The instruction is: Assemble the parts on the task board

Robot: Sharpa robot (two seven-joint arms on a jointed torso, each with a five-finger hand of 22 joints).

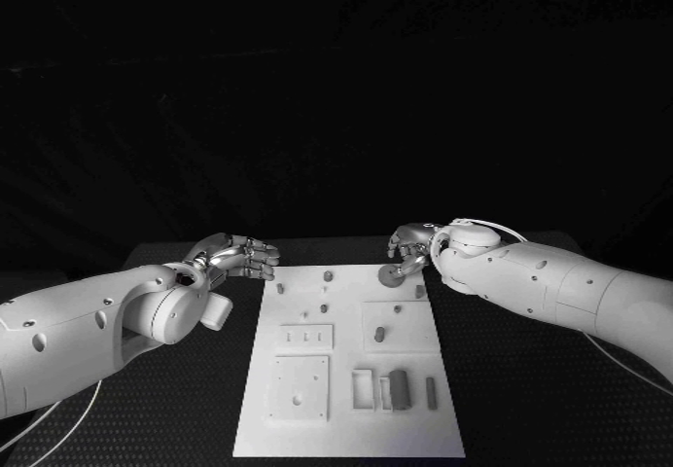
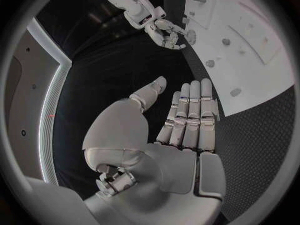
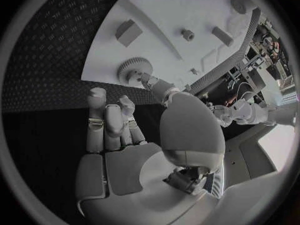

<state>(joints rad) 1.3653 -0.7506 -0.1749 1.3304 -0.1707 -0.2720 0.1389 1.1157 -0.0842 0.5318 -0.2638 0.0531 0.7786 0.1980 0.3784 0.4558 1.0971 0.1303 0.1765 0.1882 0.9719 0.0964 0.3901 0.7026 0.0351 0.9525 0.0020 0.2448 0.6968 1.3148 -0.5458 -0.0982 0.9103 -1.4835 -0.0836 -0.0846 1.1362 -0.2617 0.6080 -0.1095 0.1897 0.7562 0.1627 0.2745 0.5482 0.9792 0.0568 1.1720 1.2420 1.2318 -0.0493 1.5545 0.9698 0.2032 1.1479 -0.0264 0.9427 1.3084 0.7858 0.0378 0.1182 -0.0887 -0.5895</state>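
My left hand (image 1: 235, 257) hovers with fingers spread and holding nothing beside the task board's (image 1: 351, 428) far left corner, while my right thumb touches a toothed gear (image 3: 132, 71) at the far right edge.

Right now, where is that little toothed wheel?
The gear sits at the far right corner of the task board, at the right hand's fingertips.

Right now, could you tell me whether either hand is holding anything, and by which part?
The right hand touches a gear at its toothed rim; whether it grips it cannot be told. The left hand holds nothing.
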